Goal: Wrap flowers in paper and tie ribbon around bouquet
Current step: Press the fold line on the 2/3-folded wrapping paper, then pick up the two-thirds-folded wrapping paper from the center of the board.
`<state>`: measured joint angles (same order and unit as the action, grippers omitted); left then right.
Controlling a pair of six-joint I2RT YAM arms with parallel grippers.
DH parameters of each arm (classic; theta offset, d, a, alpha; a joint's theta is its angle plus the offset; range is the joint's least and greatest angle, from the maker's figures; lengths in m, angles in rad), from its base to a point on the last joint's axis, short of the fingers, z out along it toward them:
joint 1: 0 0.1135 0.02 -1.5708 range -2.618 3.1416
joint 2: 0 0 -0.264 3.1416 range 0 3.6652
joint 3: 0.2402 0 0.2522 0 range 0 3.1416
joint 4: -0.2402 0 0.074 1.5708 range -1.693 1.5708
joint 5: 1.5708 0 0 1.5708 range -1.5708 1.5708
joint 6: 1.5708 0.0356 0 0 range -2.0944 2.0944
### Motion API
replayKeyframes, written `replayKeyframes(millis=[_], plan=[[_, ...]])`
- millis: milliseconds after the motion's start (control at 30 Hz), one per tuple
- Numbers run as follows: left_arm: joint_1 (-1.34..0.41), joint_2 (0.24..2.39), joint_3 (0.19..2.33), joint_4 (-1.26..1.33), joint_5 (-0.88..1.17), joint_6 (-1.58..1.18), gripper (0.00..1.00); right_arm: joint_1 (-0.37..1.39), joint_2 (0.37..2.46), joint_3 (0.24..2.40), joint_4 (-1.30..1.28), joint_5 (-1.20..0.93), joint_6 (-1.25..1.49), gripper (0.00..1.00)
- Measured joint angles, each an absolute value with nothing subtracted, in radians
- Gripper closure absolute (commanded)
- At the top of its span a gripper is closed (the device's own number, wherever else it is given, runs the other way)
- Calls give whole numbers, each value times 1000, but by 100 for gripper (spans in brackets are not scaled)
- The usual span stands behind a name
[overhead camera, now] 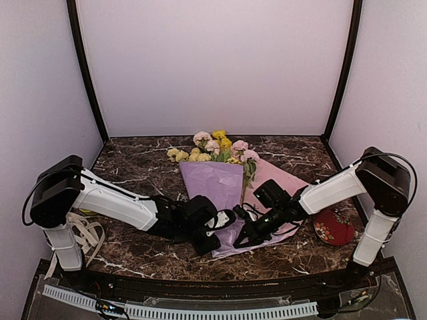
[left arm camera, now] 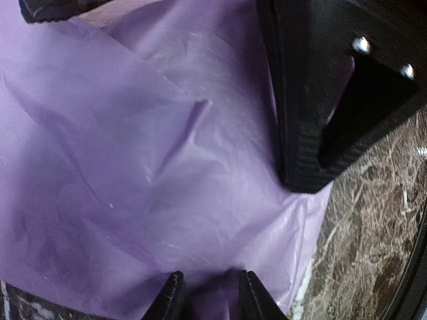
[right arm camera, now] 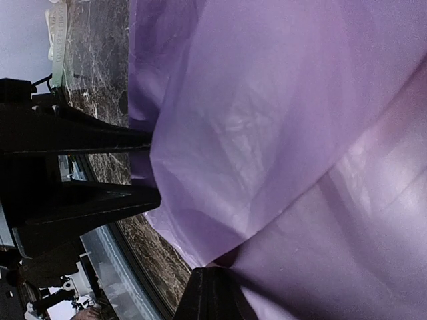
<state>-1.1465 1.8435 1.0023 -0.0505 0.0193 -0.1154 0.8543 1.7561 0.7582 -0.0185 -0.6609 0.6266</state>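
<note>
The flowers (overhead camera: 213, 148), yellow and pink blooms, lie at the back centre with their stems under the lilac paper (overhead camera: 215, 183). The paper is folded over the stems and tapers toward me. My left gripper (overhead camera: 224, 223) reaches the paper's near end from the left. In the left wrist view its fingers (left arm camera: 171, 300) stand apart on the paper (left arm camera: 133, 153). My right gripper (overhead camera: 244, 233) comes from the right, and in the right wrist view it (right arm camera: 217, 288) is shut, with creases of the paper (right arm camera: 267, 120) converging at its tip. The cream ribbon (overhead camera: 84, 231) lies beside the left arm's base.
A red patterned disc (overhead camera: 333, 227) lies on the dark marble table (overhead camera: 140, 160) at the right, under the right arm. White walls close in the back and sides. The two grippers are close together at the paper's near end, the right one's finger (left arm camera: 307, 120) in the left wrist view.
</note>
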Motion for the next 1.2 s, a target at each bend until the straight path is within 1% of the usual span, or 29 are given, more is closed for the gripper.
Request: replayKeyframes(millis=[133, 400, 600, 767, 967, 1100, 1200], plan=[[-1163, 1798, 952, -57, 18, -120, 70, 857, 1756, 758, -14, -656, 626, 100], [-1176, 1755, 936, -136, 13, -122, 68, 860, 1756, 765, -30, -649, 624, 100], [-1176, 1737, 956, -91, -23, -94, 67, 870, 1741, 780, -78, -612, 622, 100], [-1166, 1786, 1026, -20, -71, -86, 67, 877, 1724, 792, -151, -554, 620, 100], [-1157, 1884, 1040, 6, -72, -76, 67, 886, 1723, 829, -229, -504, 618, 99], [-1156, 1885, 1040, 10, -65, -62, 66, 889, 1674, 850, -315, -430, 621, 87], [-1156, 1885, 1040, 9, -62, -54, 66, 889, 1571, 870, -397, -345, 628, 69]])
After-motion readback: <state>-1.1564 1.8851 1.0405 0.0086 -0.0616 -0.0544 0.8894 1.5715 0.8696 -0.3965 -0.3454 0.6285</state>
